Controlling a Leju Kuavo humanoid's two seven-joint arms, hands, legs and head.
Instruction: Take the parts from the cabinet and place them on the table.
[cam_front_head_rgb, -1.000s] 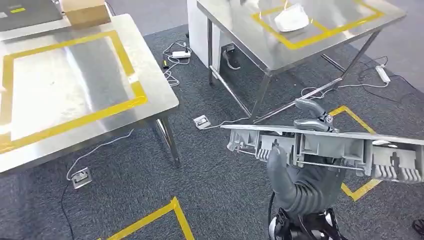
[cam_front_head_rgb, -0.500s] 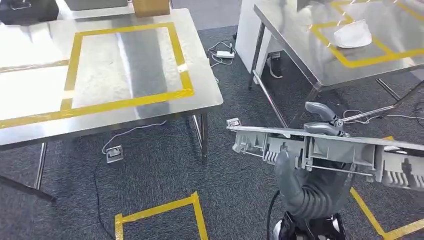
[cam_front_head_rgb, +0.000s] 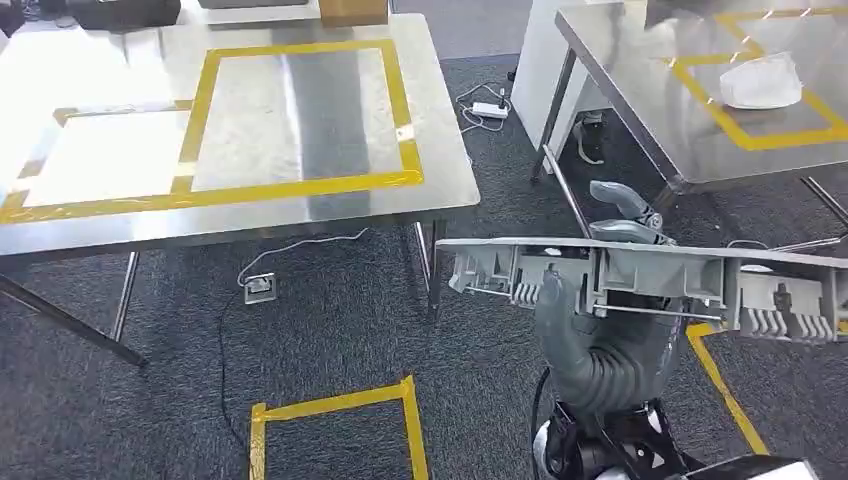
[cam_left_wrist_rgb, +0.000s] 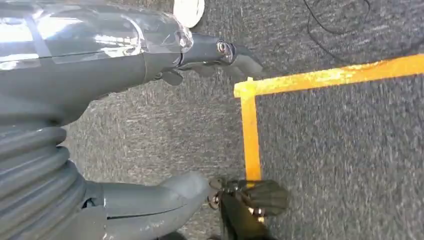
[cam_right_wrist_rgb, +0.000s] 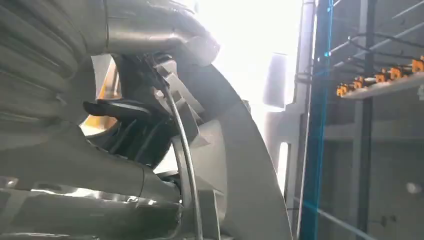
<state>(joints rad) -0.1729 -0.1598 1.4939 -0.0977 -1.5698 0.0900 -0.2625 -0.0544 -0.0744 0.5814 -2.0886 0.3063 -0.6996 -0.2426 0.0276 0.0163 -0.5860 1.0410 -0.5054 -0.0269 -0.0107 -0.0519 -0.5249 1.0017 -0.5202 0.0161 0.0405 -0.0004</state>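
- At about ten o'clock in the head view stood the nearer table, its steel top marked with a yellow tape rectangle; we judged this outline was the drop zone for the part, though nothing lay inside it.
- A cardboard box sat at the far edge of that table, outside the tape.
- Our left hand hung toward the carpet near a yellow floor marking, fingers apart and holding nothing; we read it as idle because the load was carried on the other side.
- At five o'clock in the head view, our right hand gripped the long grey plastic part from beneath, thumb up against its ribbed near face. The part lay crosswise and nearly level, in the air in front of us and well apart from either table. We judged the grip sat left of the middle, with most of the long piece reaching off to the right.
- At two o'clock a second table carried its own tape outline with a white object inside it.
- The carrying step seemed underway; placing had not yet been done.
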